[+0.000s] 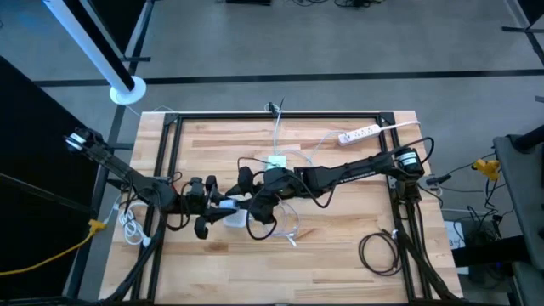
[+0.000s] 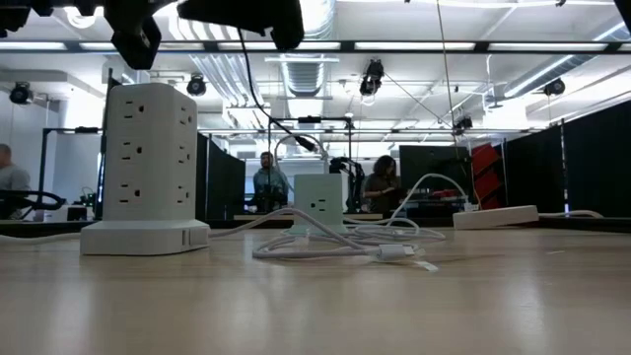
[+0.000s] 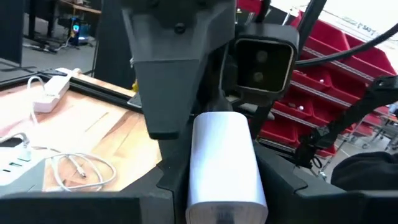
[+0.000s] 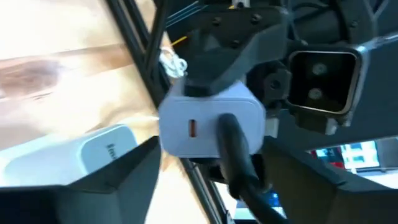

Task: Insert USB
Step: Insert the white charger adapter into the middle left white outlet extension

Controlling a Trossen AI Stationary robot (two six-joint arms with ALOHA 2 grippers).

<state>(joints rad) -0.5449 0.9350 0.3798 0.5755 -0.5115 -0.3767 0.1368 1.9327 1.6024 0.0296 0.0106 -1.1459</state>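
Left wrist view: charger [image 3: 224, 165] between left gripper [image 3: 217, 205] fingers

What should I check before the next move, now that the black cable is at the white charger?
1. Left gripper shut on the white charger: ok.
2. Black cable meets the charger's face: ok.
3. Plug fully seated: cannot tell.
4. Right gripper clear of the cable: cannot tell.
5. Charger held above the wooden table, over the white power tower: ok.
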